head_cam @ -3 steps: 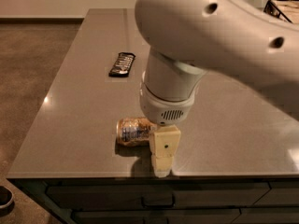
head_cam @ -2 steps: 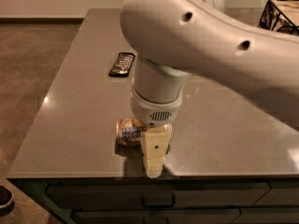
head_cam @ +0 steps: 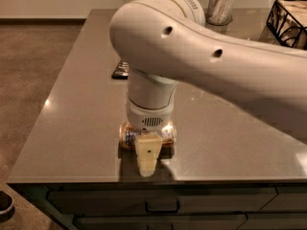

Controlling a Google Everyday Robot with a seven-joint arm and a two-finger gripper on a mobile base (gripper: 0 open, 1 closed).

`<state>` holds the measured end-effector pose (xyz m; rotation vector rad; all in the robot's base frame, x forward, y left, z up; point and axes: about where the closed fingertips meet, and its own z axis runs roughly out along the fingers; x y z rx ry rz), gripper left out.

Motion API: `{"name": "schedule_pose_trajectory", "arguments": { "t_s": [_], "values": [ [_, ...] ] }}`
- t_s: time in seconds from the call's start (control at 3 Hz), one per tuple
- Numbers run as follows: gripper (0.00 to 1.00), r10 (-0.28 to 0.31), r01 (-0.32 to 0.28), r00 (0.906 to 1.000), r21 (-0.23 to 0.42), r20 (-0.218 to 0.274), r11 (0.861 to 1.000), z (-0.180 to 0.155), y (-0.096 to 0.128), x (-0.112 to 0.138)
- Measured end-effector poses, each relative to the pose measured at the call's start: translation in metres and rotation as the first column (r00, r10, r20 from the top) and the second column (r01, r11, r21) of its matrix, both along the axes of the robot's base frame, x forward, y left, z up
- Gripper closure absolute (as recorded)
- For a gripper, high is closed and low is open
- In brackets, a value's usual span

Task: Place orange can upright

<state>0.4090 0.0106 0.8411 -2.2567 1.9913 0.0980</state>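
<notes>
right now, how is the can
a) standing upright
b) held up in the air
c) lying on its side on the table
c: the can lies on its side on the table near the front edge, with the gripper down over it.

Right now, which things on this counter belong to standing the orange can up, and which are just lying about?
In the job:
- orange can, on its side near the front edge of the counter
- gripper, down at the can, partly covering it

Lying about:
- wrapped snack bar, partly behind the arm
- tall cylindrical container, at the back
- wire basket, far right corner
</notes>
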Motion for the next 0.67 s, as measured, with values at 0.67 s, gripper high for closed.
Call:
{"name": "schedule_pose_trajectory", "arguments": {
  "t_s": [0.67],
  "values": [
    [0.72, -0.030, 0.032, 0.9991, 0.066, -0.030, 0.997, 0.011, 0.010, 0.004]
  ]
}}
